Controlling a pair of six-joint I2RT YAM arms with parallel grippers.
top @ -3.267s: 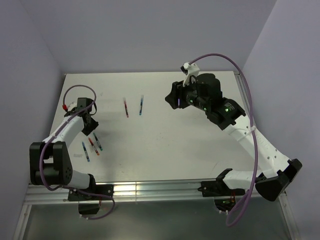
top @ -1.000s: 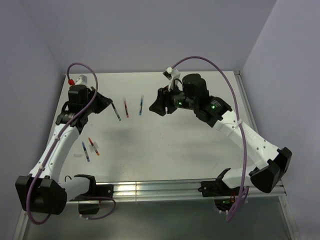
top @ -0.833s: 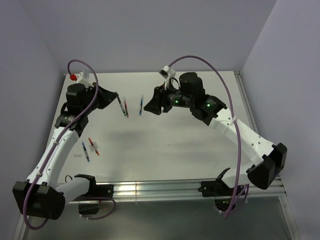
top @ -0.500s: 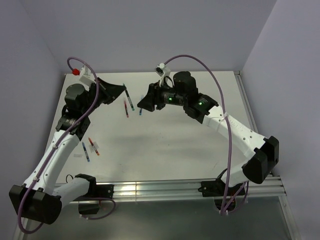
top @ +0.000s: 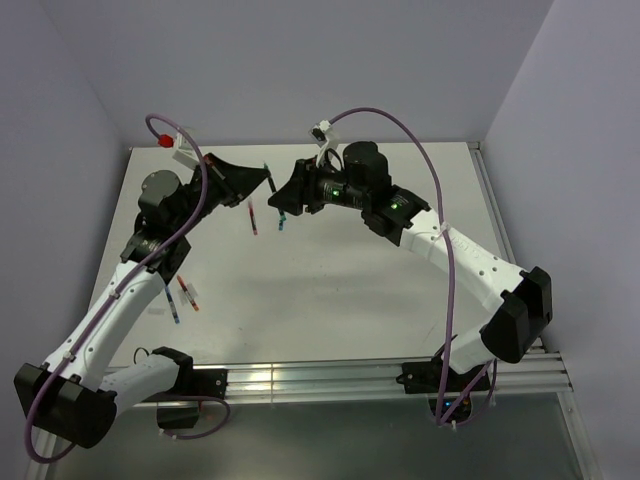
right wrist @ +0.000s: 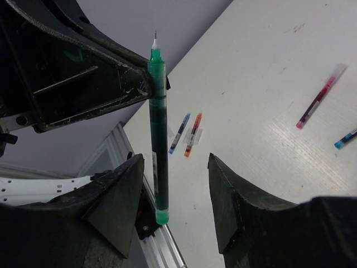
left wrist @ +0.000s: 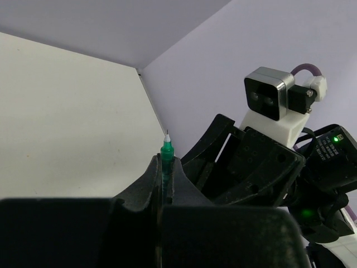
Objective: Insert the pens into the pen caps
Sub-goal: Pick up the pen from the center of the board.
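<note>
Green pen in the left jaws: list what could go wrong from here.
The left jaws pinch the green pen only near its tip; the long body hangs free, so a nudge from the open right jaws flanking it may tilt it or knock it loose.
No cap shows in the right jaws, so closing now would likely only regrip the pen.
Both sets of jaws crowd together above the table and may collide.

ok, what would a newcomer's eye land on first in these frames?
The green pen, clamped in the left pincer and held in mid-air over the far side of the table, fine tip exposed. The right pincer is open and facing it at close range. Below them a red pen lies loose.
</note>
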